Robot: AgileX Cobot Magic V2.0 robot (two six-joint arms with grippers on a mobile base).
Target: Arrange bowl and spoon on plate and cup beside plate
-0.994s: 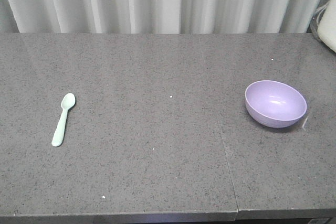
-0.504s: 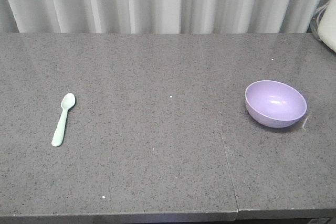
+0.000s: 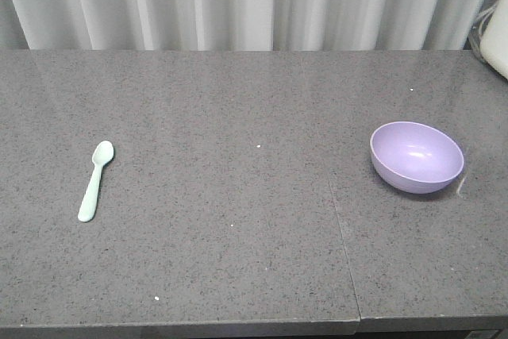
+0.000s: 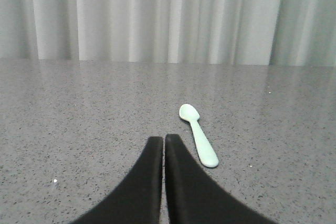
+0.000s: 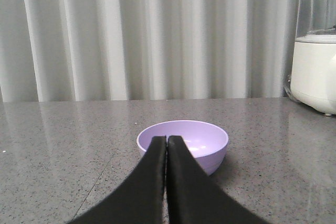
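Left hand [image 4: 164, 139] was pinched closed, fingers together, holding nothing. Spoon [image 4: 198, 135] lay flat on the tabletop [image 4: 79, 108] just right of its tips, scoop end far. Right hand [image 5: 166, 139] was also closed and empty, lined up on the bowl [image 5: 207, 140]. The bowl sat upright on the right side, well apart from the spoon at left. White appliance [image 5: 314, 72] stood far right.

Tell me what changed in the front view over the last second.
Nothing visibly changed. The spoon lies in the same spot on the left with its handle toward the camera, and the bowl sits upright in the same place on the right.
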